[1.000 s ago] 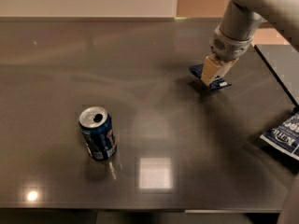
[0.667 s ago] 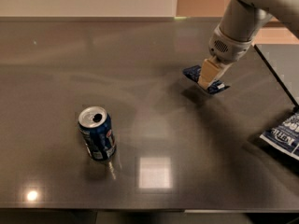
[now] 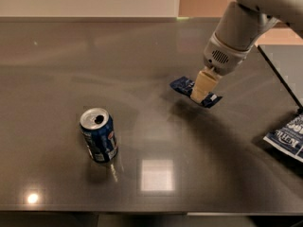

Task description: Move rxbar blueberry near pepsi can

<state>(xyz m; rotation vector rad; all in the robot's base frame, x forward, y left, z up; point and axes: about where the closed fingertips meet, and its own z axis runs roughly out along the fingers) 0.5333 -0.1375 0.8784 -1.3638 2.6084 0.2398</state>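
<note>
The rxbar blueberry [image 3: 183, 85], a small flat dark navy wrapper, is held across its middle by my gripper [image 3: 200, 91], a little above the dark table [image 3: 142, 60], right of centre. My gripper's cream fingers [image 3: 204, 85] are shut on the bar, whose two ends stick out left and right of them. The pepsi can [image 3: 99, 135], blue with a silver open top, stands upright at the lower left, well apart from the bar.
A blue-and-white chip bag [image 3: 289, 135] lies at the right edge. A dark panel [image 3: 284, 65] sits at the far right. A bright light reflection [image 3: 157, 175] shows on the table near the front edge.
My gripper, with the rxbar in it, has moved left and slightly toward the front, closer to the can. The can and chip bag have not moved.
</note>
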